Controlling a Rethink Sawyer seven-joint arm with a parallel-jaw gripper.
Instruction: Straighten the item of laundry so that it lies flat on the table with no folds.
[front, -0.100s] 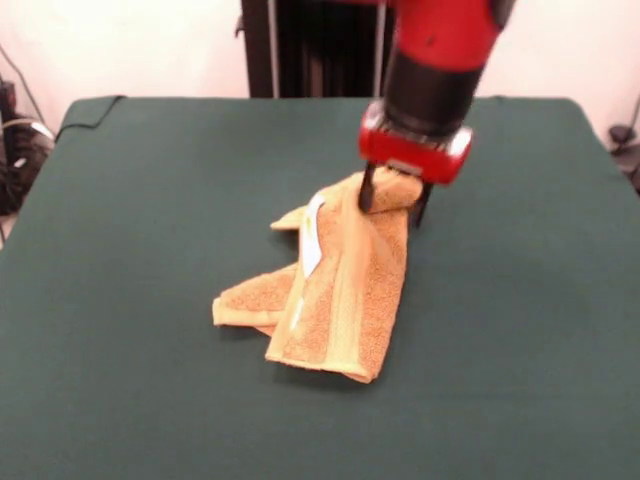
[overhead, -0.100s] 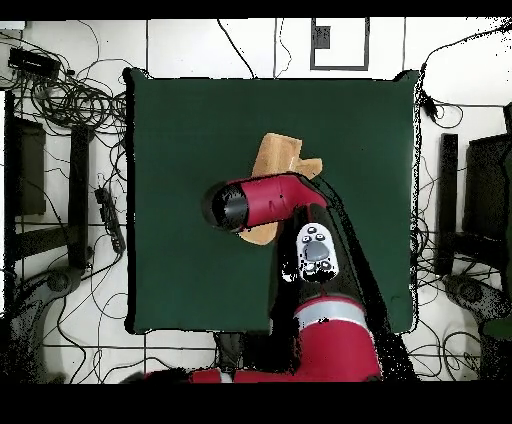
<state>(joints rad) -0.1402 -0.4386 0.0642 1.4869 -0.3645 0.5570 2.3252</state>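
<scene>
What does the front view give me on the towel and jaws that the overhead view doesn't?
Only the front view shows the gripper with its jaws closed on the far raised corner of the towel, plus the white label and the folded layers trailing toward the camera. Only the overhead view shows the whole table outline, the cables on the floor around it, and the arm covering part of the towel. Both show the towel crumpled near the table's middle, not yet flat.

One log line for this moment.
gripper: shut on towel's far corner | towel: crumpled, folded, label showing | table: towel near centre | task: unfinished
</scene>
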